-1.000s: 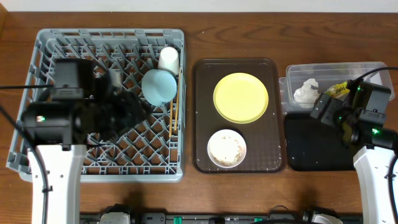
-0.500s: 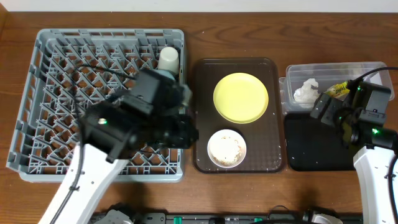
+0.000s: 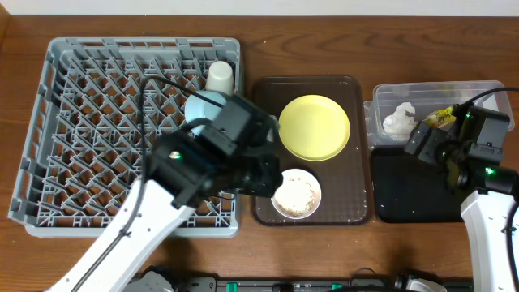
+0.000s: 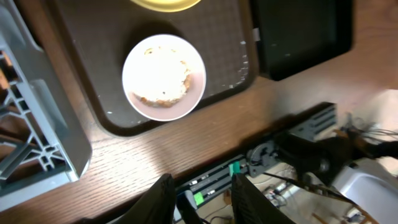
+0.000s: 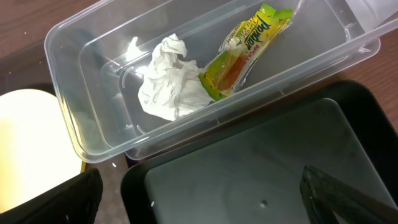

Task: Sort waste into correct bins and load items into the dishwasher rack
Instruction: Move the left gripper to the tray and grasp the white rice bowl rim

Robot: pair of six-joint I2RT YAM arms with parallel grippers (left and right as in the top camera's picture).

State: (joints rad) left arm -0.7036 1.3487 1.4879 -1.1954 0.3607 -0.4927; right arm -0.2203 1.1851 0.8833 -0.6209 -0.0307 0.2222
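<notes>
Left gripper [image 4: 202,183] spread, empty | 1 white bowl [image 4: 129,68] with rice scraps [image 4: 165,84] sat ahead of it | right gripper [image 5: 200,174] spread, empty | 1 napkin [image 5: 171,87], 1 wrapper [image 5: 245,53] lay in tub [image 5: 87,118] ahead; 1 black tray [image 5: 267,186] beneath

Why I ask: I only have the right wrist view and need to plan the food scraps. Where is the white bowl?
Observer: The white bowl sits on the near end of the brown serving tray, in front of the yellow plate.
Operator: Any scraps in it?
Observer: Yes, whitish food scraps cover its bottom.
Operator: Is the left arm holding it?
Observer: No. The left gripper is off the bowl, its fingers apart and empty.
</notes>
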